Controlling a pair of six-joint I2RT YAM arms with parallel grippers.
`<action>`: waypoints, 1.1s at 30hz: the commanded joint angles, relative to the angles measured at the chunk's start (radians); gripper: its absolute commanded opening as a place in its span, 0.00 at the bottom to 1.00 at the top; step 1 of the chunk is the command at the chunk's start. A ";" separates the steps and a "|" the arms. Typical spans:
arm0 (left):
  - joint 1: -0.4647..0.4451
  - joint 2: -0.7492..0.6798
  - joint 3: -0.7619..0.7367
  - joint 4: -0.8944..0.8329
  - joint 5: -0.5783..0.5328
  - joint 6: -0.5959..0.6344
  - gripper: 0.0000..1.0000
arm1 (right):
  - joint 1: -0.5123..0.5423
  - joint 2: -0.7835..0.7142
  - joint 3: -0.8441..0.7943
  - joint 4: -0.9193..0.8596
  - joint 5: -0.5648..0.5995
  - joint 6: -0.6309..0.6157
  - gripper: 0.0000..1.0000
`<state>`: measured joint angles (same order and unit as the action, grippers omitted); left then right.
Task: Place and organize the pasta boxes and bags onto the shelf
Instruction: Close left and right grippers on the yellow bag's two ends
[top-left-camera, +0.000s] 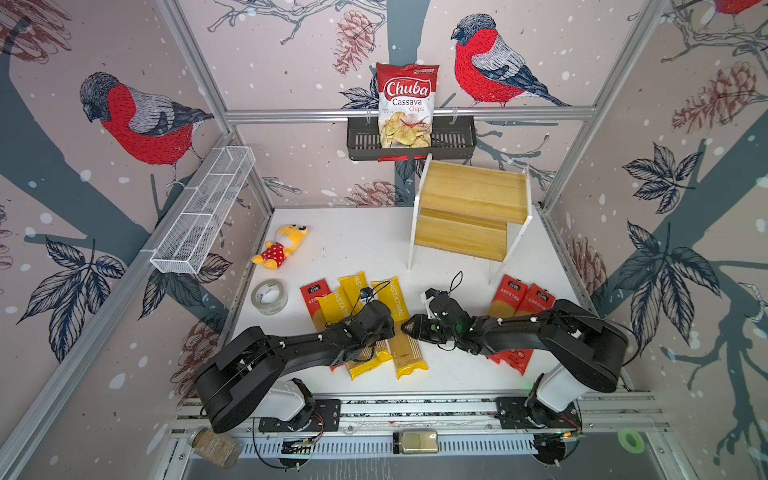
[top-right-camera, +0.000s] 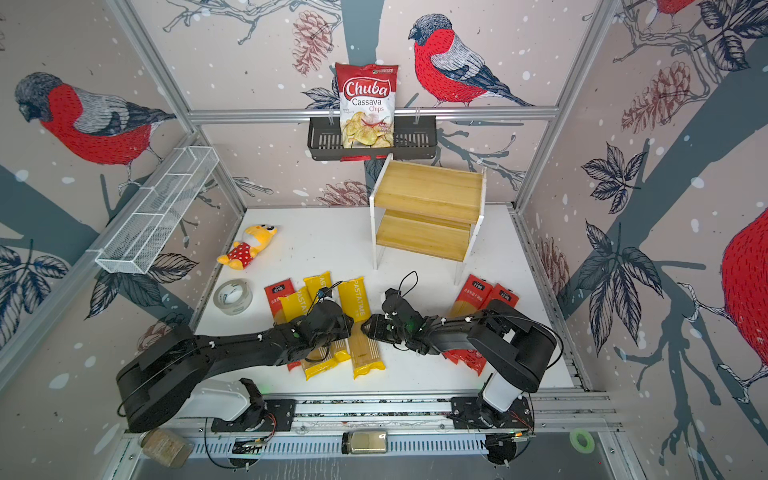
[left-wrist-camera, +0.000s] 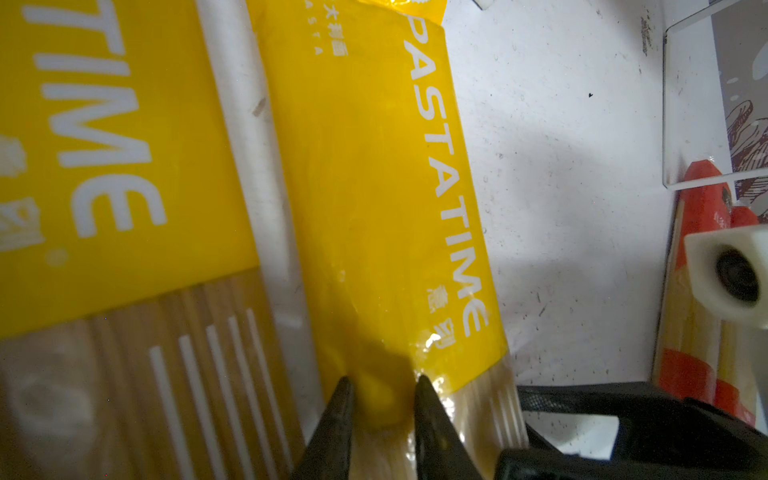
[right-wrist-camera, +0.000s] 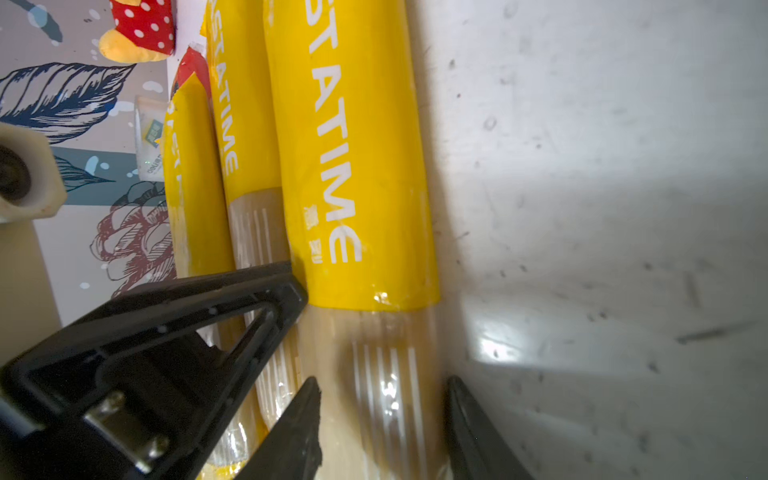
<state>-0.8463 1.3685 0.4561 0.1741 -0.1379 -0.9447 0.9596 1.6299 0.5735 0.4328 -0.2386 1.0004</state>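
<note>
- Packet first: the right-hand yellow packet (top-left-camera: 390, 297) lies flat on the bench (top-left-camera: 365, 237), closer to the near edge than the far one. Its long axis runs near edge to far edge, with the clear window end nearest.
- About mid-length, the left claw (left-wrist-camera: 382, 384) sits on top of it. The jaws are narrow, with a fold of yellow film bunched between the tips; I judge this a pinch on the wrapper rather than a grasp round the body.
- At the same stretch, the right claw (right-wrist-camera: 384, 399) points in from the right-edge side. Its jaws are half wide, astride the window part across the packet's width and not closed on it.
- Neither arm is nearer, since both meet there.
- Beyond, at the far right corner, the shelf (top-left-camera: 469, 195) stands with both boards bare. The boards run crosswise, so the packet likely needs a quarter turn.
</note>
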 joint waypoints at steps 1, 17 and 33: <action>0.004 0.003 -0.005 0.014 0.000 0.012 0.23 | 0.000 0.006 0.002 0.118 -0.083 0.002 0.49; 0.006 -0.014 -0.033 0.057 0.016 0.001 0.17 | -0.008 0.082 0.016 0.140 -0.085 0.003 0.38; 0.079 -0.257 -0.109 0.057 -0.023 0.027 0.23 | 0.008 0.011 0.026 0.103 -0.073 -0.038 0.13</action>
<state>-0.7849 1.1561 0.3557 0.2222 -0.1543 -0.9428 0.9634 1.6638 0.5900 0.5106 -0.2977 0.9936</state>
